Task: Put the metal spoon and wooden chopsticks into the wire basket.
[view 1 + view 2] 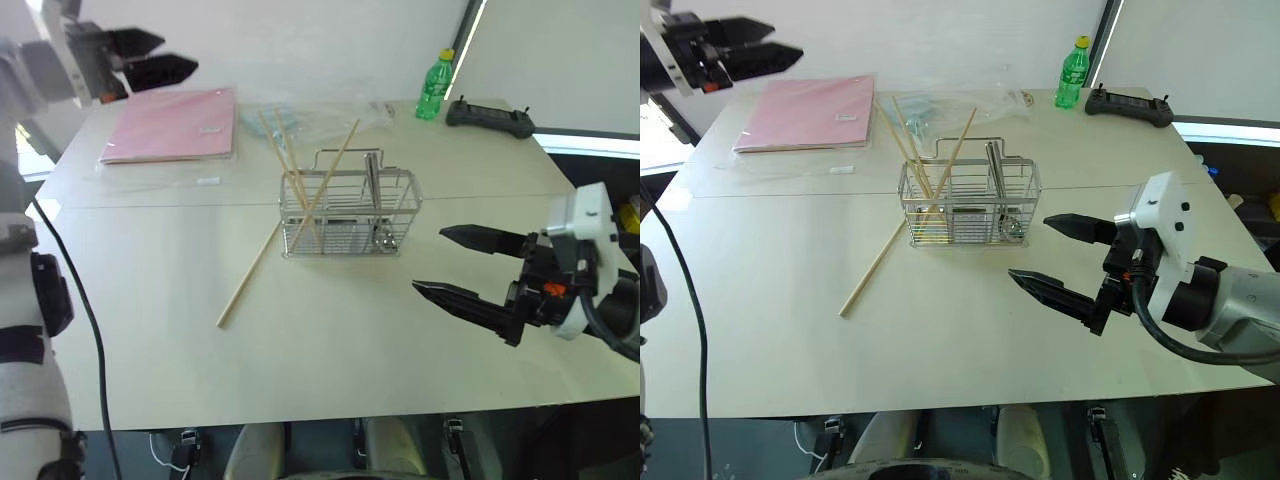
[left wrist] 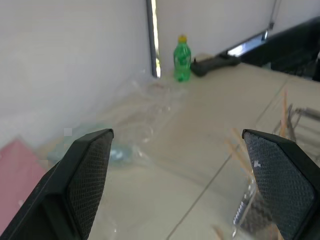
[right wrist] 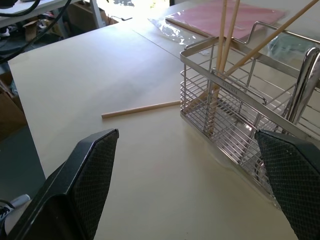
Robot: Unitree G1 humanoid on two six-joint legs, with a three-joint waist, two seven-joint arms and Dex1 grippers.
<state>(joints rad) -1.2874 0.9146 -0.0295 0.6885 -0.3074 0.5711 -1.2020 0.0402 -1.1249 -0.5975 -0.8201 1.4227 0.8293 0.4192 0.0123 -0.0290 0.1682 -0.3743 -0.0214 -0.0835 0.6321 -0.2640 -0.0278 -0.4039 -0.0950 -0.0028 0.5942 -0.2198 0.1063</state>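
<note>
Standing near the middle of a pale beige surface (image 1: pixel 150 340) is a rectangular silver wire-grid basket (image 1: pixel 347 215) with a raised loop handle. Three pale tan wooden chopsticks (image 1: pixel 296 185) lean upright inside its left compartment, their tips rising above the rim. A fourth pale wooden chopstick (image 1: pixel 248 274) lies flat on the surface, one end touching the basket's lower left corner, the rest slanting away toward the near left. A shiny silver metal spoon (image 1: pixel 373 195) stands handle-up in the right compartment; its bowl seems to rest at the basket's bottom, though the wires blur it.

The right gripper (image 1: pixel 452 262), two black fingers on a white and black wrist, hangs just to the right of the basket, pointing at it, apart from it. Its jaws are spread wide and empty. In the right wrist view the basket sits between and ahead of the jaws, with the loose chopstick off toward one finger.

The left gripper (image 1: pixel 158 55) is raised at the far left, well away from the basket, its jaws also released and holding nothing. Beyond it lie a flat pink folder (image 1: pixel 175 125), crumpled clear plastic wrap (image 2: pixel 145 115), a green plastic bottle with a yellow cap (image 1: pixel 435 86) and a black handheld controller (image 1: pixel 489 117).
</note>
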